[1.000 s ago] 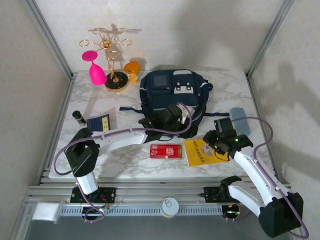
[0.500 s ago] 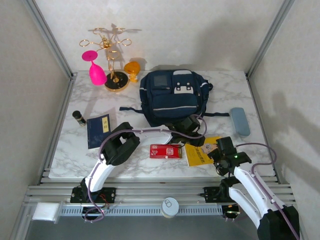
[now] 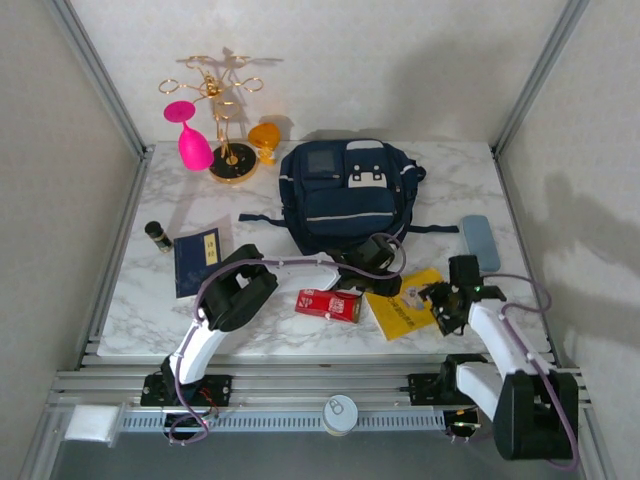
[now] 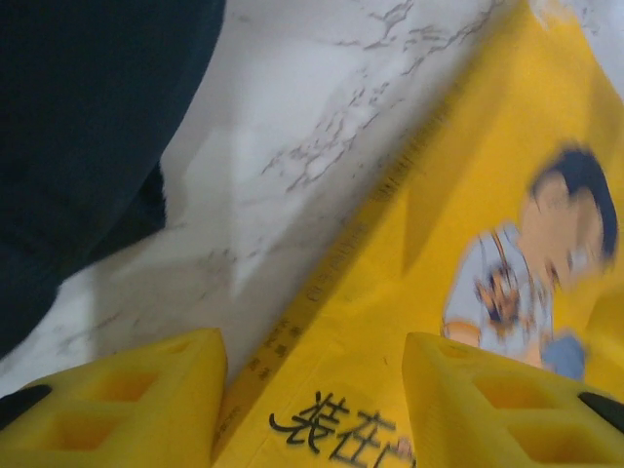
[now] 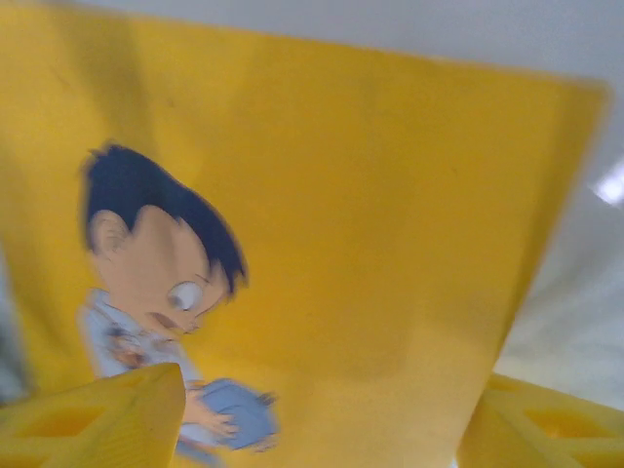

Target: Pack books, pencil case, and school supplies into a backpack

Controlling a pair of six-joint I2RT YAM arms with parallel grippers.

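Turning askew on the worktop [image 3: 140, 300], the yellow book [image 3: 405, 308] has shifted but remains unpacked. Left fingers [image 4: 117, 400] and right fingers [image 5: 93, 419] hover open over it, empty.

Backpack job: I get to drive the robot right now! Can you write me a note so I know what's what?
Left end effector: open, holding nothing, over the yellow book's edge nearest the backpack.
Right end effector: open, over the same book's right side.
On the table: red box left of the book, navy booklet far left, pencil case right of the backpack.
Done: none of these is packed.
Left: put them all into the backpack.
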